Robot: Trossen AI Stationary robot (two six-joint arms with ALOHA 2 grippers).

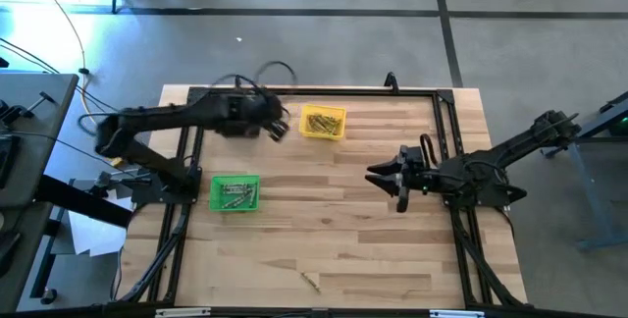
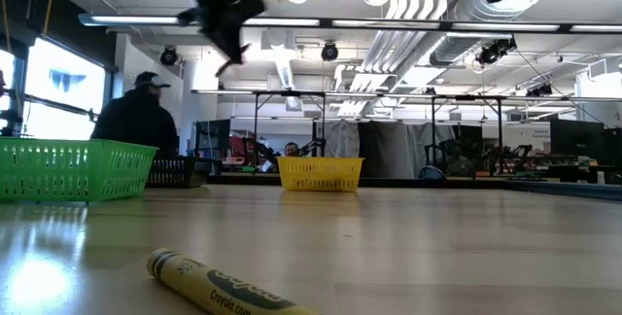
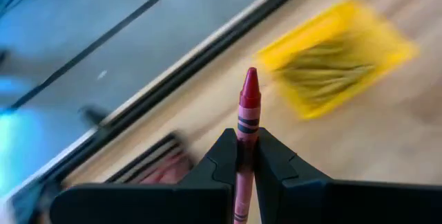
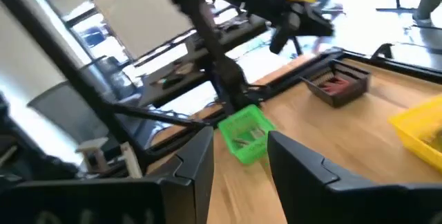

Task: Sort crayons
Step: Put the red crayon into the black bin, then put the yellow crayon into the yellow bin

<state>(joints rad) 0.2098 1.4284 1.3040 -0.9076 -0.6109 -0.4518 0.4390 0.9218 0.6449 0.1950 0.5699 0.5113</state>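
Left gripper (image 3: pixel 246 156) pinches a slim red wax crayon (image 3: pixel 248 106) upright, just left of centre, apparently bound for the black plastic bin (image 4: pixel 338 85). Right gripper (image 4: pixel 238 156) waits mid-right, fingers spread, empty.

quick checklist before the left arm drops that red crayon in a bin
1. Grip: left gripper shut on the red crayon, tip sticking out past the fingers: ok.
2. Over the black bin, which holds red ones: gripper sits between it and the yellow bin; cannot tell.
3. Right gripper out of the way: open, empty, mid-table on the right: ok.
4. Yellow and green bin upright: ok.
5. Loose crayon at the table's near edge left to sort: not ok.
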